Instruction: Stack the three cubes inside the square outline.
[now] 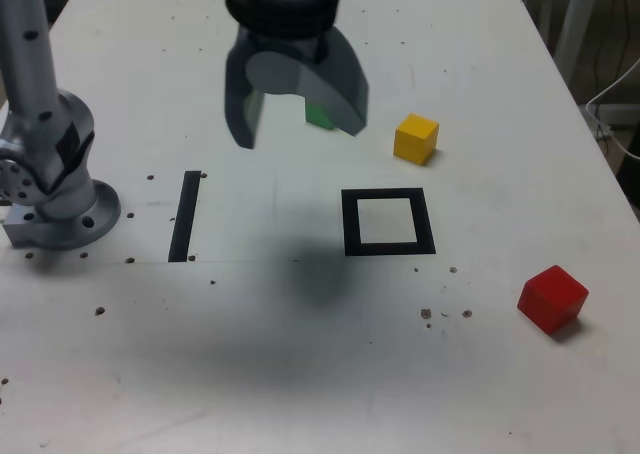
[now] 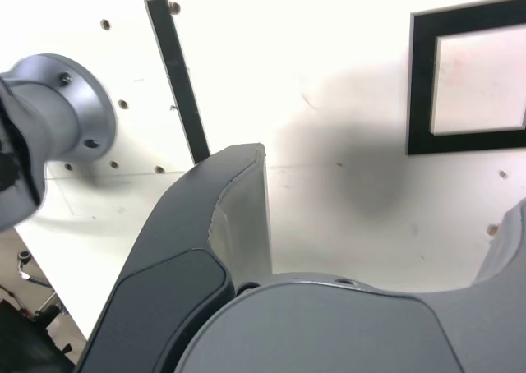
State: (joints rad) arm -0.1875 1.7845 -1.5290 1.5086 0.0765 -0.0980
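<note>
Gripper (image 1: 295,109) with jaws spread wide, holding nothing, above the table (image 1: 500,54). Green cube (image 1: 319,115) partly hidden behind it; square outline (image 1: 388,222) unoccupied.

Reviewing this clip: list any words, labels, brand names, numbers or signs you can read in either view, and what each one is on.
None: no readable text in either view.
The yellow cube, red cube and the visible part of the green cube have plain faces.
The square outline and black strip are unlettered marks on the table.
</note>
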